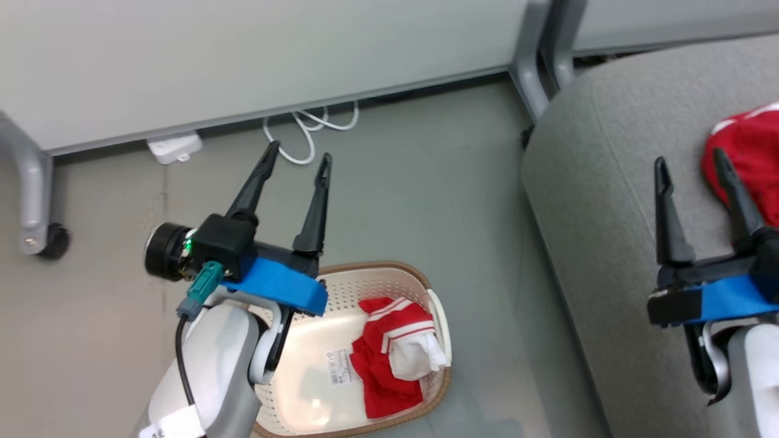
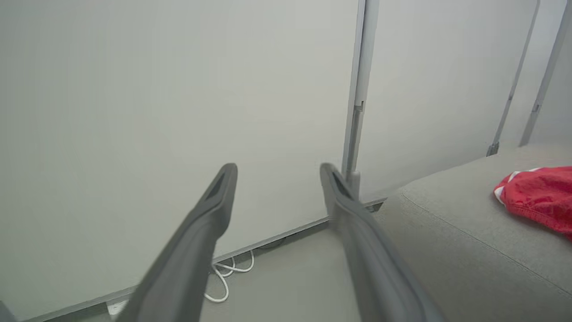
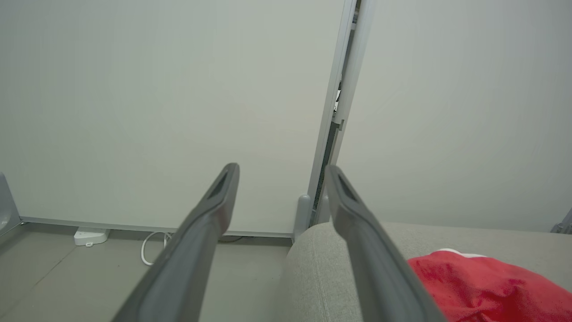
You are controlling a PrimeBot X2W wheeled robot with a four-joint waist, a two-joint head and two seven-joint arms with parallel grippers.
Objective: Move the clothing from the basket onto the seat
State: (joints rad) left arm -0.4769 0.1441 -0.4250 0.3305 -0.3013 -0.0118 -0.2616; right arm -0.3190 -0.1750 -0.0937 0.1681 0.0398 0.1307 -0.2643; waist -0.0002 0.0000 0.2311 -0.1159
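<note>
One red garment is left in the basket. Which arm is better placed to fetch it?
Left. The left gripper, open, hangs by the basket holding the red garment; the right gripper, also open, is over the seat by the other garment.

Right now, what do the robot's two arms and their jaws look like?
The left gripper and right gripper each have two long, tapering black jaws above a blue band. Forearms are pale grey. The left one carries a black round camera and a teal plug with black cable.
</note>
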